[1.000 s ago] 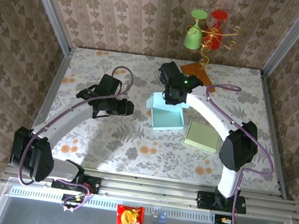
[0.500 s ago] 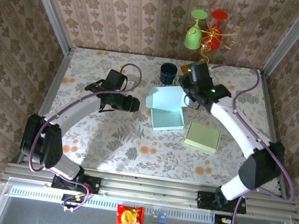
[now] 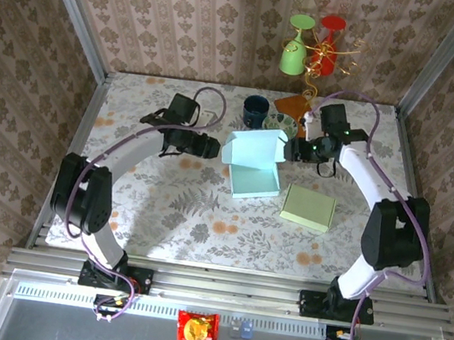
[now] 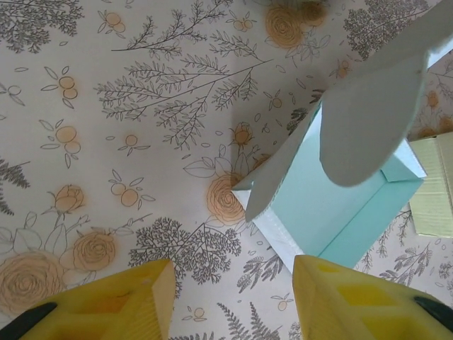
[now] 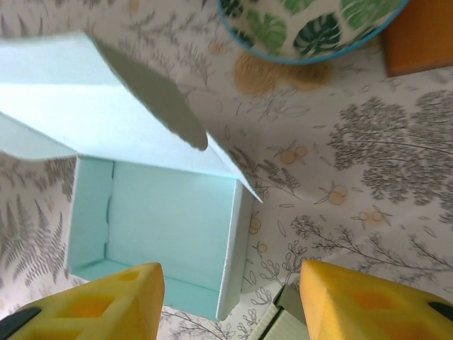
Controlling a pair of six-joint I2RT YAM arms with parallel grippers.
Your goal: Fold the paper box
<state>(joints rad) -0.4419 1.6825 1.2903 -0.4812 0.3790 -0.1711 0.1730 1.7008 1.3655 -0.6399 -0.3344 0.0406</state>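
Yellow-fingered left claw, right claw agape, empty, flanking box.

We're in a robot lab cell dressed up as a home. Wallpaper panels hang in bare aluminium posts. A floral cloth spreads below the right gripper, and beyond it a wire stand holds two plastic glasses. Nearer us, the arms are bolted to an aluminium rail.

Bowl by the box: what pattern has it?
The bowl has green leaves on white; right wrist view.
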